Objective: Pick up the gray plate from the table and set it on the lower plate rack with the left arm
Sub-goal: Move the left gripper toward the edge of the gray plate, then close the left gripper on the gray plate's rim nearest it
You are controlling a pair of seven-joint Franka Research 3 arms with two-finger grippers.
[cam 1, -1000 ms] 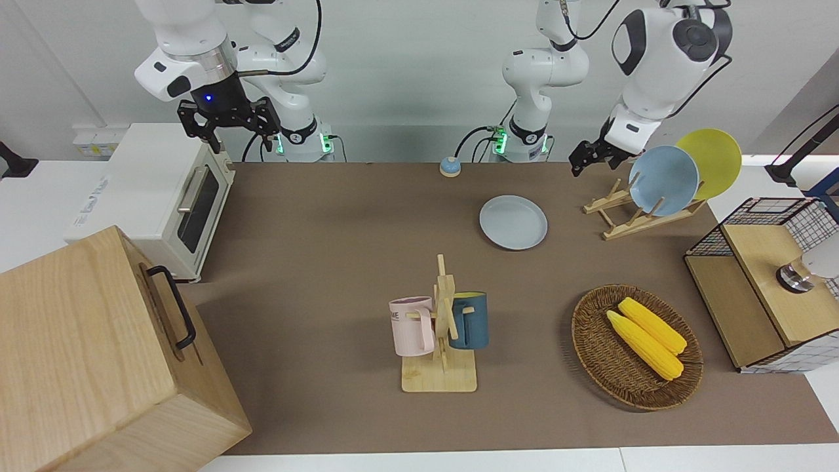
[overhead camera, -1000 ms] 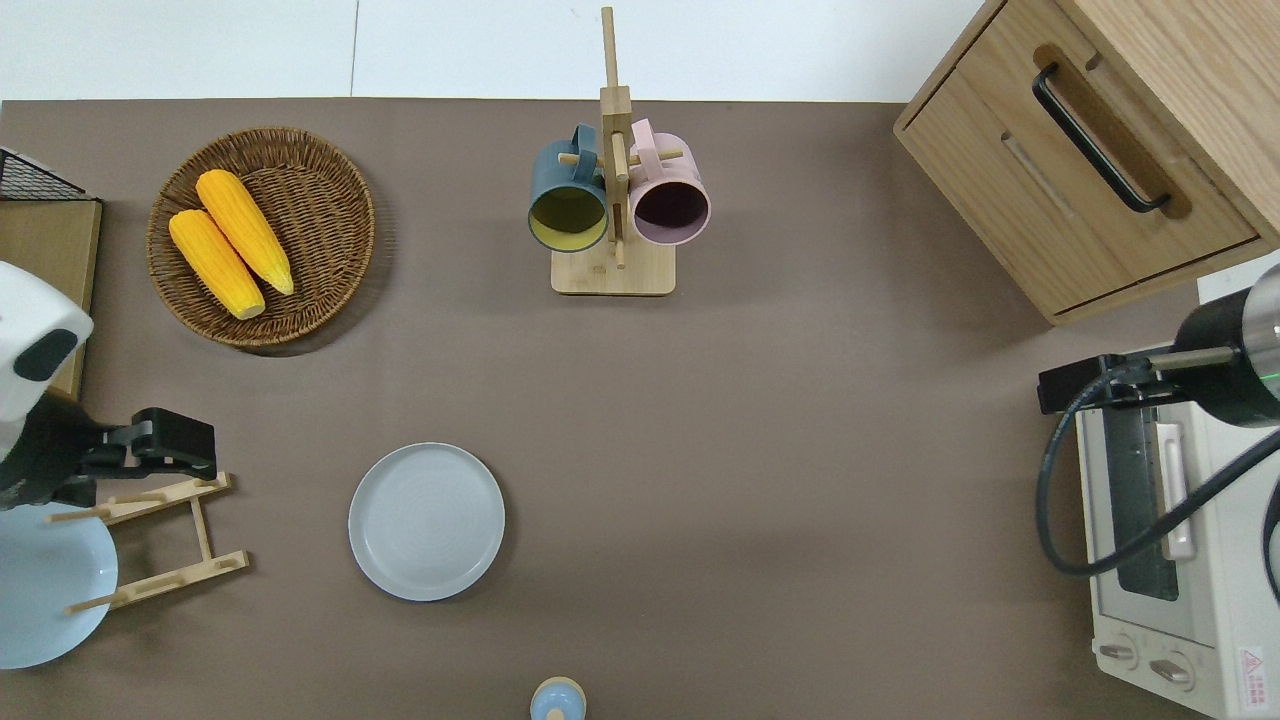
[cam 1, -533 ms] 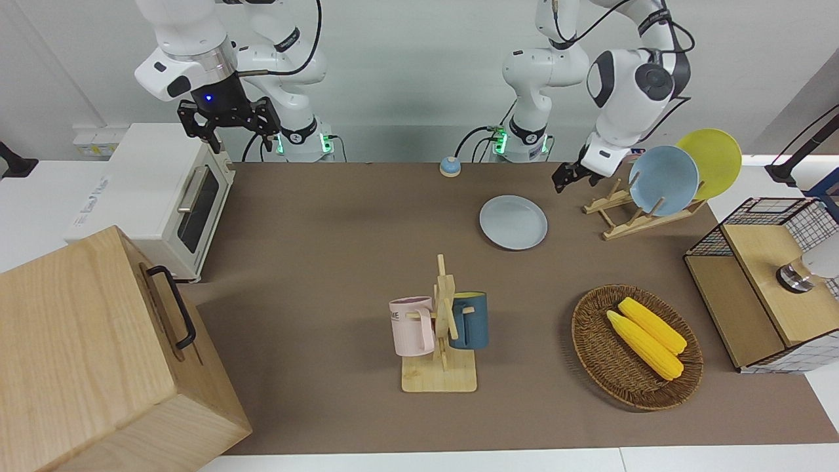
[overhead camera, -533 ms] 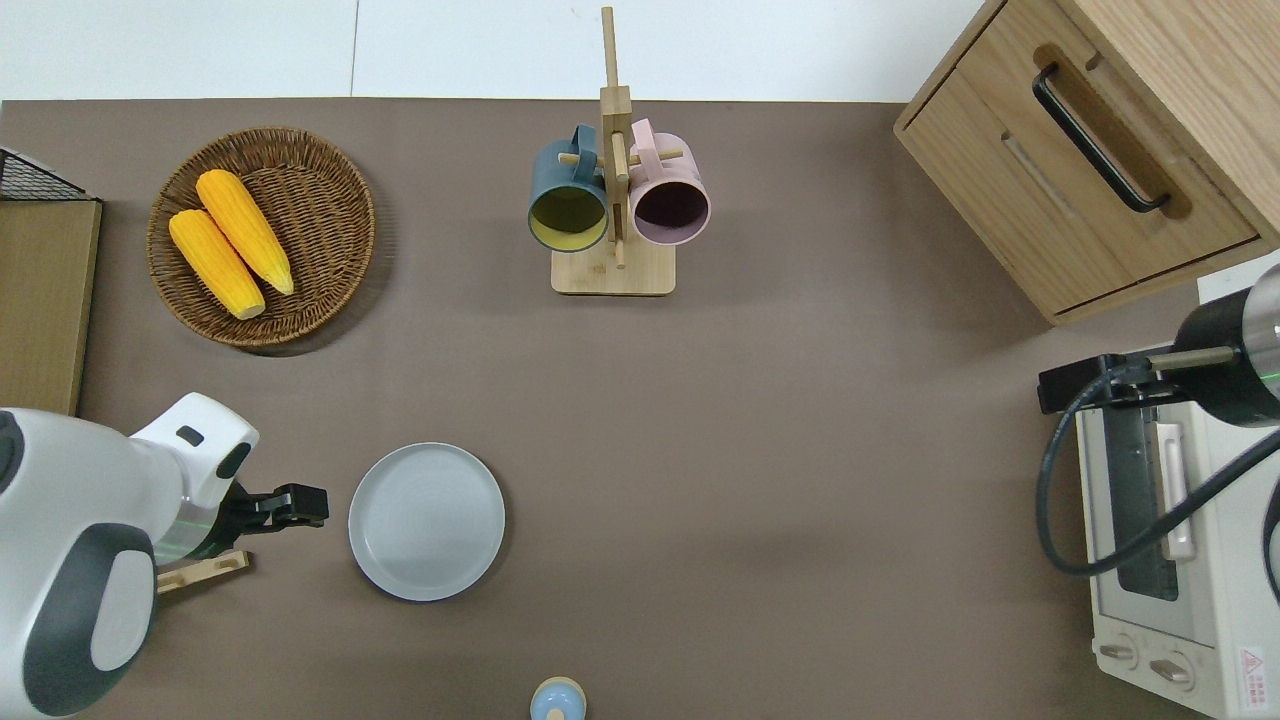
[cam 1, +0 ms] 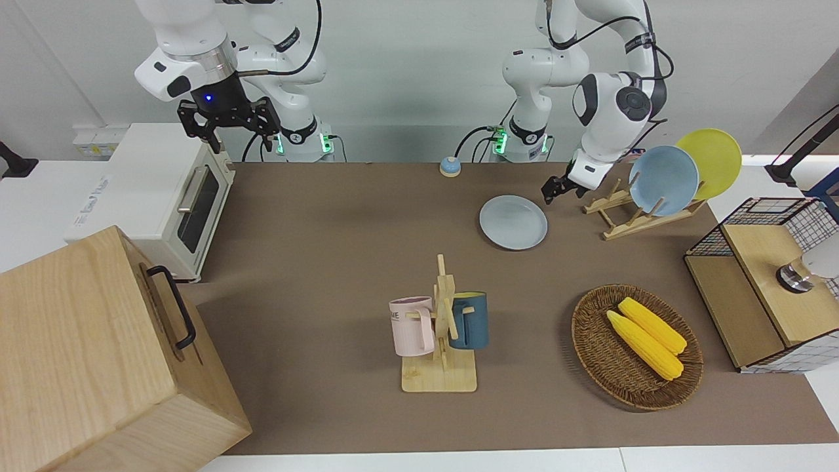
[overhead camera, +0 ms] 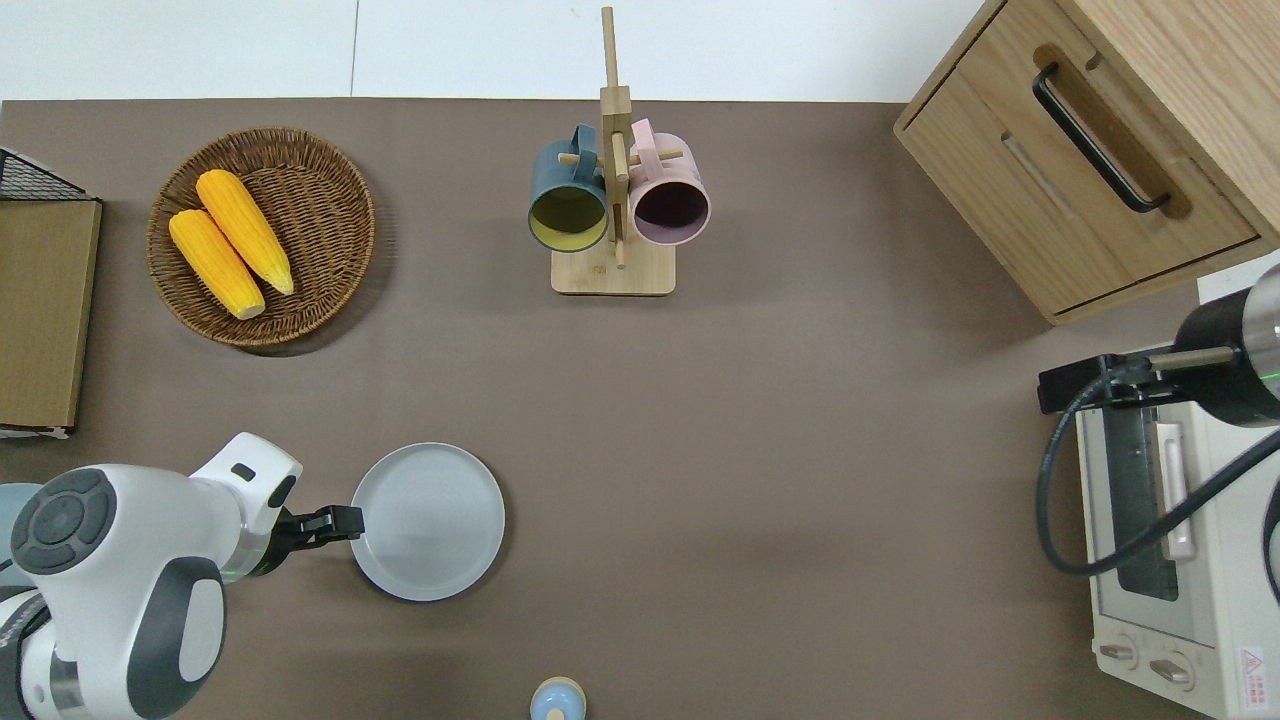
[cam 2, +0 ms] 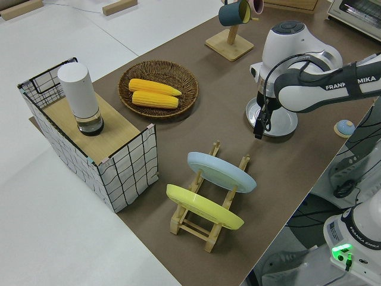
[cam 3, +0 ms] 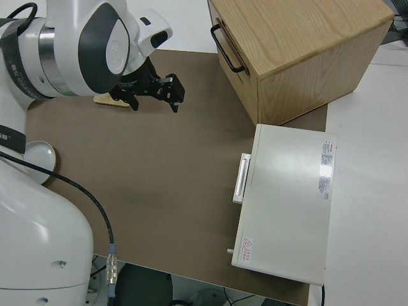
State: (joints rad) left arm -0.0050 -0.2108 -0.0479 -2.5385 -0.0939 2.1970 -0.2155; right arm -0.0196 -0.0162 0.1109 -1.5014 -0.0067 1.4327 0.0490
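Front view: one gray plate (cam 1: 513, 222) flat on the table (cam 1: 328, 216), nearer the robots than the mug tree (cam 1: 443, 328), which carries two mugs. Left gripper (cam 1: 552, 191) at the plate's rim on the plate rack (cam 1: 629, 216) side; finger state cannot be told. Rack holds two plates, one blue (cam 1: 663, 179), one yellow (cam 1: 711, 160). Right arm parked, its gripper (cam 1: 226, 121) spread open, holding nothing.

Overhead view: left gripper (overhead camera: 335, 520) over the gray plate's (overhead camera: 428, 521) edge. One basket (overhead camera: 310, 200) with two corn cobs.

Left side view: gray plate (cam 2: 280, 122) sits apart from the rack (cam 2: 205, 220).
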